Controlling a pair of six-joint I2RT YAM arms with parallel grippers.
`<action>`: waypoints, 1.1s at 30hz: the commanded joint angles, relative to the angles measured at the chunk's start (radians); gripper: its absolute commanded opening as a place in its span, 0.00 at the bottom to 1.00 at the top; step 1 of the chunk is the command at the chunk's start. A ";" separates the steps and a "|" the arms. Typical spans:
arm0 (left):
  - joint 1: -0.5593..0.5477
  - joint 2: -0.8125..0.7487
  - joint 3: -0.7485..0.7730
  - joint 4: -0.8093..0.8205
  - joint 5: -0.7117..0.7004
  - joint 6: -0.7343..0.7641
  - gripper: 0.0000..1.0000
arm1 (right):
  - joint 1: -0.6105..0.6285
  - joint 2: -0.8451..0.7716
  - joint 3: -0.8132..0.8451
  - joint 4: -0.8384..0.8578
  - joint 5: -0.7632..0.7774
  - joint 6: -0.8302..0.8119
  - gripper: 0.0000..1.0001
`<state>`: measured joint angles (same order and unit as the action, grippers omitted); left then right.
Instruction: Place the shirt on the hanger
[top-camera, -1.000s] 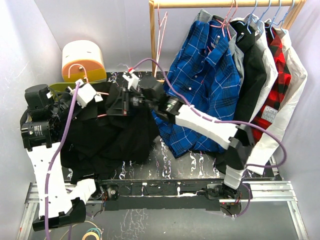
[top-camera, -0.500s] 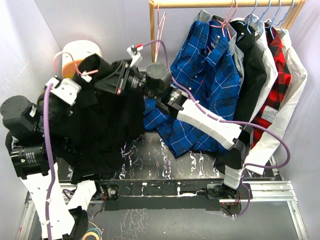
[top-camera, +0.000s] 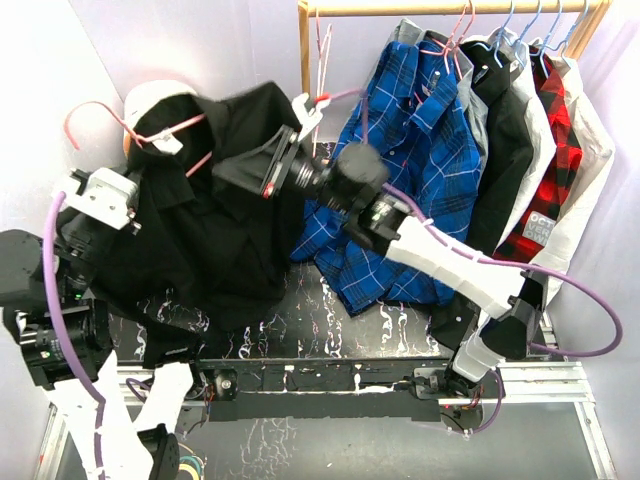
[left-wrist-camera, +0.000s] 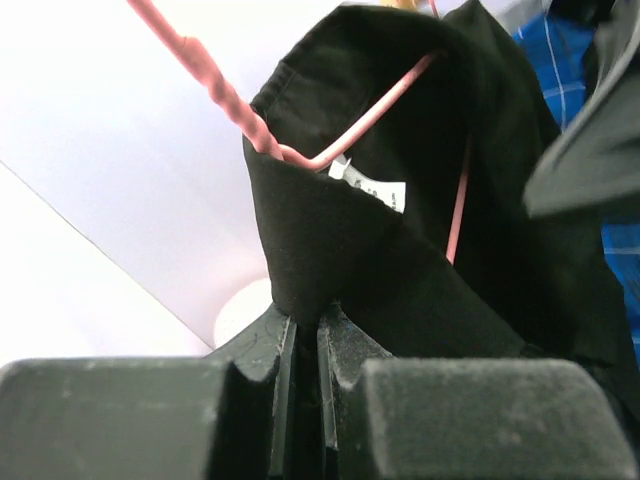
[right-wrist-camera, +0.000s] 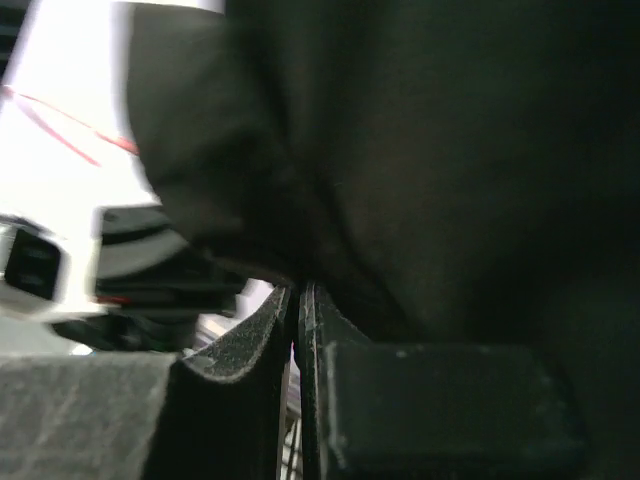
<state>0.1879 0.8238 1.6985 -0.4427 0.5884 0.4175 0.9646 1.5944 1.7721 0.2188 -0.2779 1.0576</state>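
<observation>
Black shirt (top-camera: 220, 240) fills the 9 to 10 o'clock part of the top view, held up and draped between both arms. Hem hangs down over the dark speckled table (top-camera: 330, 310); can't tell if it touches.

Pink wire hanger (top-camera: 112, 115) sits inside the collar. Its hook sticks out toward 10 o'clock, and both arms of the wire run under the fabric toward 3 o'clock. The left wrist view shows the wire entering the neck opening, with a white label (left-wrist-camera: 375, 188) just beside it at 4 o'clock.

Left gripper (left-wrist-camera: 303, 330) is clenched, with the fingers pinching a fold of collar fabric and only a slit between them. It comes at the shirt from 8 o'clock in the top view.

Right gripper (right-wrist-camera: 298, 295) is also clamped tight on black cloth, and fabric bulges above the fingers. In the top view it reaches in from 3 o'clock and grips the shoulder area near the top edge.

Blue plaid shirt (top-camera: 420, 170) hangs on the wooden rail (top-camera: 450, 8) at 1 o'clock, just beside the right arm. More garments hang further toward 2 o'clock.
</observation>
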 joint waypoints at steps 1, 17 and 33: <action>0.005 -0.079 -0.193 0.103 -0.036 -0.138 0.00 | 0.053 0.009 -0.287 0.159 0.027 0.105 0.08; 0.004 -0.152 -0.357 -0.030 0.061 -0.010 0.00 | 0.100 -0.136 -0.390 0.310 -0.313 -0.559 0.98; 0.004 0.025 -0.218 -0.837 0.424 0.605 0.00 | 0.042 -0.648 -0.787 -0.449 -0.080 -1.766 0.99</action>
<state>0.1879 0.8158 1.3933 -1.0367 0.8528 0.8253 1.0576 0.9401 0.9848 -0.0746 -0.4873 -0.4229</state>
